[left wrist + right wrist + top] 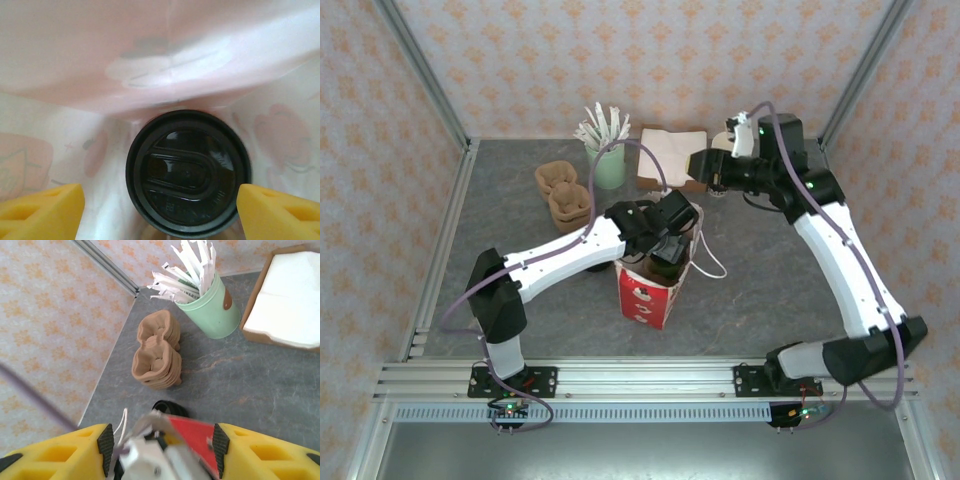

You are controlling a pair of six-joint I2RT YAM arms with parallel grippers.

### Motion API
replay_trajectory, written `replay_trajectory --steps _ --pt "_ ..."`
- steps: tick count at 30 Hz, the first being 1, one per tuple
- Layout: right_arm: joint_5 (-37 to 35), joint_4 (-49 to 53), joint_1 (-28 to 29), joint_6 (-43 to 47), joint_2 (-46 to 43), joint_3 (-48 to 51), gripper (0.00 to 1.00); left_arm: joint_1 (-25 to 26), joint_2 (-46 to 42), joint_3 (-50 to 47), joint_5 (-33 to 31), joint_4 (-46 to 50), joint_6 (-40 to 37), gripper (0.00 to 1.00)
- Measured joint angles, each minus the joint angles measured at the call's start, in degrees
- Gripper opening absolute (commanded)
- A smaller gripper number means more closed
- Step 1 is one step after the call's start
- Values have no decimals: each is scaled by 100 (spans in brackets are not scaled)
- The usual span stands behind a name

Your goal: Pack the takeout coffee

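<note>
The takeout coffee [187, 172] stands inside the red paper bag [645, 295], its round black lid facing the left wrist camera. The bag's pale inner walls [150, 60] surround it. My left gripper [160, 194] reaches down into the bag's mouth [670, 245] and is open. Its left finger [45, 210] stands well clear of the lid, and its right finger [280, 212] is at the lid's rim. My right gripper [698, 166] hangs open above the back of the table. Between its fingers [160, 445] I see the red bag and the left arm close by.
A stack of brown pulp carriers [563, 193] sits at the back left, beside a green cup of paper packets [607, 160]. A napkin tray [670, 155] lies behind the bag. A loose black lid [167, 407] lies on the table by the bag.
</note>
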State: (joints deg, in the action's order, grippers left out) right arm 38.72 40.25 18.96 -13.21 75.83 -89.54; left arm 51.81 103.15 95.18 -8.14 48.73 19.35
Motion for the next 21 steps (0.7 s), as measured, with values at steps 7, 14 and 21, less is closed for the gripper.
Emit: replay_trajectory --steps 7,14,21 --pt "-177 833 26 -271 -691 354 58 33 2 114 -289 192 289 83" --pt "-619 1032 422 -715 -734 511 56 31 26 378 -461 643 627 82" --pt "-942 942 636 -1045 -772 791 54 33 4 282 -433 1032 782 74"
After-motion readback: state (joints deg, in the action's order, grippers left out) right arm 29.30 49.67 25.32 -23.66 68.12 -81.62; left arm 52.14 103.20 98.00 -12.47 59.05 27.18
